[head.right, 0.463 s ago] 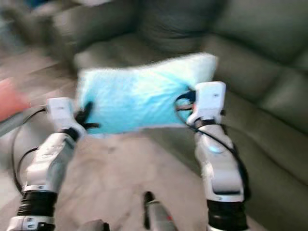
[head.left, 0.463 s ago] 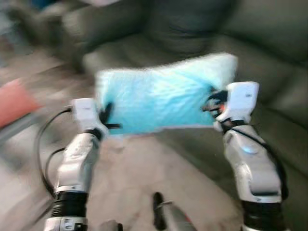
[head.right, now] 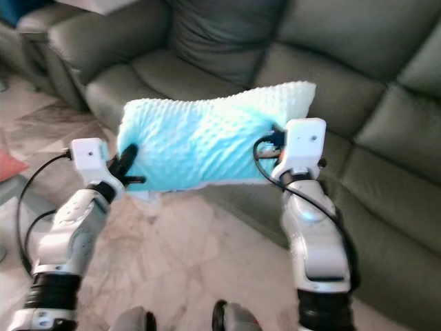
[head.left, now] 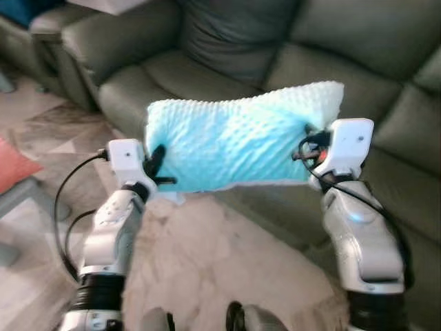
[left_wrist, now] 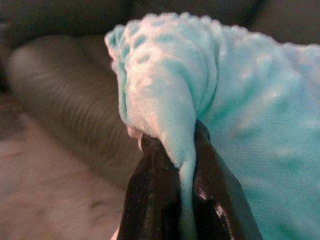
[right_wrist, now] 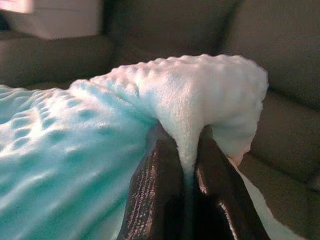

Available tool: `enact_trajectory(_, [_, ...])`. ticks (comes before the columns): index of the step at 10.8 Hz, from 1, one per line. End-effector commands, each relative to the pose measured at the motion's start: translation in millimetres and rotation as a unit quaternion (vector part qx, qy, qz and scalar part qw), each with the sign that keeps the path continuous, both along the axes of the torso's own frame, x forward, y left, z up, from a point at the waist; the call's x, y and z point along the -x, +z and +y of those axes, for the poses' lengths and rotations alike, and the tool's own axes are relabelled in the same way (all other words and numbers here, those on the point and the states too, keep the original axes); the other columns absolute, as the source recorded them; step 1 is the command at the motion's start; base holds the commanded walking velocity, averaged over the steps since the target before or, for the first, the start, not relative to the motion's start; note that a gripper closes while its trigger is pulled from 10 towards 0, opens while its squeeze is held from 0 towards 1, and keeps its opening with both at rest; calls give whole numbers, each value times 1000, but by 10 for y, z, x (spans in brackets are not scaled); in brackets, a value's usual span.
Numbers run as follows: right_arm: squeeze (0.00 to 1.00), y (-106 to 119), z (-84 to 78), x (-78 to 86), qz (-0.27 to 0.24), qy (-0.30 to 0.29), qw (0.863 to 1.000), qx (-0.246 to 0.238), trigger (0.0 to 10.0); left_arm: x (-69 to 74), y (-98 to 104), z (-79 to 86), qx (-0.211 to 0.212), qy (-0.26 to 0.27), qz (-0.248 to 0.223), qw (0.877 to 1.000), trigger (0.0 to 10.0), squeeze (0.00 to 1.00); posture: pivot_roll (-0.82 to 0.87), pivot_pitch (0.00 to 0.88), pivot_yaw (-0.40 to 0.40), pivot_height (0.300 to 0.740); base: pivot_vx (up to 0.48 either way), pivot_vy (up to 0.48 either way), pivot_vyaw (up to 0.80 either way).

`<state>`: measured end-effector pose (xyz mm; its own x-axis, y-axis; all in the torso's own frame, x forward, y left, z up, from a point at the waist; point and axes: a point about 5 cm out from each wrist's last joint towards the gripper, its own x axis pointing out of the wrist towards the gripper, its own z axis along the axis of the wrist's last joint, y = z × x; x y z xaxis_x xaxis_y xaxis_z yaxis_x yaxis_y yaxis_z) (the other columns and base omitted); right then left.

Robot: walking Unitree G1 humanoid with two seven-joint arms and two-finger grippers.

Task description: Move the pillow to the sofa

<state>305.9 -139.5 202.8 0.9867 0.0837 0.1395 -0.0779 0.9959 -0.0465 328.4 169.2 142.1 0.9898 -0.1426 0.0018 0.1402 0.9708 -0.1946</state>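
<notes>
Two grippers hold one pillow (head.left: 234,141) in the air, one at each end. Pillow: light blue-green, dotted plush, paler toward its upper far corner. It hangs stretched between the arms, long side roughly level, right end a little higher than left.

Left gripper (head.left: 157,167): black fingers (left_wrist: 155,200) pressed together on a fold of fabric at the pillow's left edge; in the left wrist view the plush is squeezed into a thin ridge between them. Silver left arm (head.left: 110,241) reaches up from below, a black cable (head.left: 62,214) looping off its wrist.

Right gripper (head.left: 308,146): fingers (right_wrist: 155,195) likewise clamped on a pinch of the pale corner at the right end, fabric bulging over the tips in the right wrist view. Right arm (head.left: 362,241) rises near upright under it.

Sofa (head.left: 227,48): dark grey-green leather, L-shaped, directly behind and below the pillow. Pillow is above the front edge of the seat and the floor just before it, touching neither cushion nor backrest as far as the head views show.

Floor (head.left: 207,269): pale marbled tile. Red cushion (head.left: 12,165) lies at the far left edge, well apart from the pillow.
</notes>
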Motion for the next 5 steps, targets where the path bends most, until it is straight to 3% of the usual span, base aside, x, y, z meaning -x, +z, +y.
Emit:
enact_trajectory(1, [0, 87, -65, 28, -21, -11, 1000, 4, 10000, 7, 4, -36, 3, -5, -2, 1000, 10000, 0, -124, 229, -52, 740, 420, 0, 0])
enact_trajectory(2, [0, 87, -66, 28, -21, -10, 1000, 5, 10000, 11, -5, -50, 9, -6, -1, 1000, 10000, 0, -125, 230, -52, 740, 409, 251, 0])
enact_trajectory(5, [0, 83, -63, 28, -20, -11, 1000, 7, 10000, 11, -28, -74, 6, -11, 6, 1000, 10000, 0, -129, 230, -55, 740, 0, 0, 0])
